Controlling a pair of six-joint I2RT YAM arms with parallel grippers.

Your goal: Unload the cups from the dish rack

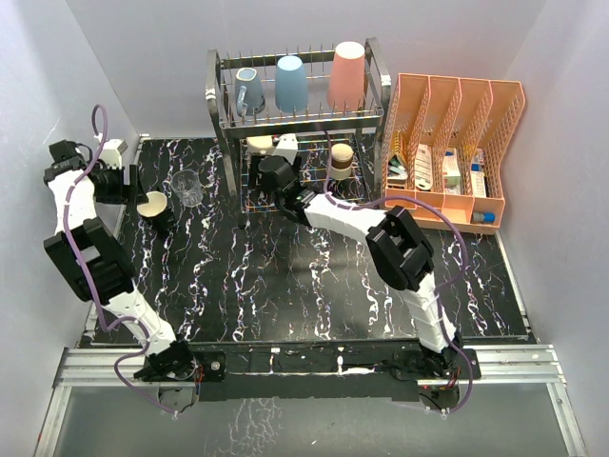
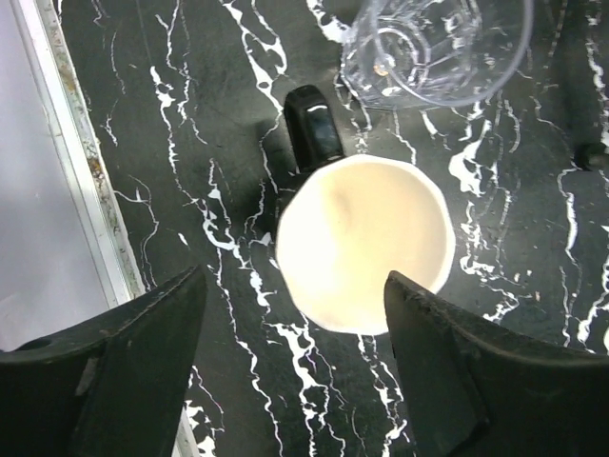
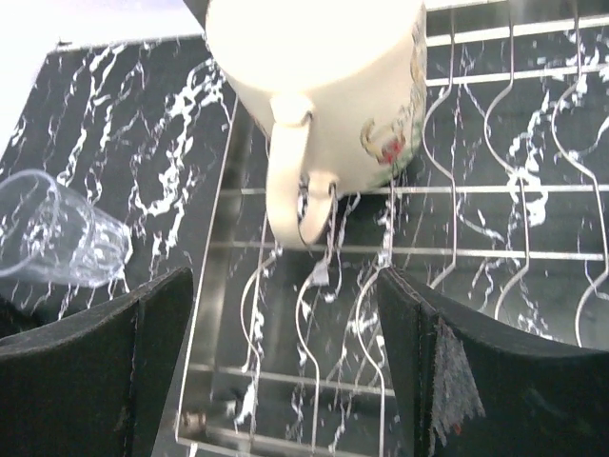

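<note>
The silver dish rack (image 1: 221, 95) stands at the back. Its upper tier holds a grey-blue mug (image 1: 249, 92), a light-blue tumbler (image 1: 291, 83) and a salmon-pink tumbler (image 1: 347, 74). The lower tier holds a cream handled cup (image 1: 259, 145) and a brownish cup (image 1: 341, 160). A dark mug with a cream inside (image 1: 152, 205) and a clear glass (image 1: 187, 188) stand on the table at the left. My left gripper (image 2: 293, 314) is open just above and to the left of the dark mug (image 2: 366, 243). My right gripper (image 3: 285, 286) is open over the lower rack wires (image 3: 476, 252), its jaws just short of the cream cup's handle (image 3: 285, 181).
An orange slotted organizer (image 1: 452, 143) with small boxes stands right of the rack. The black marbled mat (image 1: 285, 276) covers the table. White walls close in on the left, back and right. The clear glass also shows in the left wrist view (image 2: 428, 48) and the right wrist view (image 3: 57, 233).
</note>
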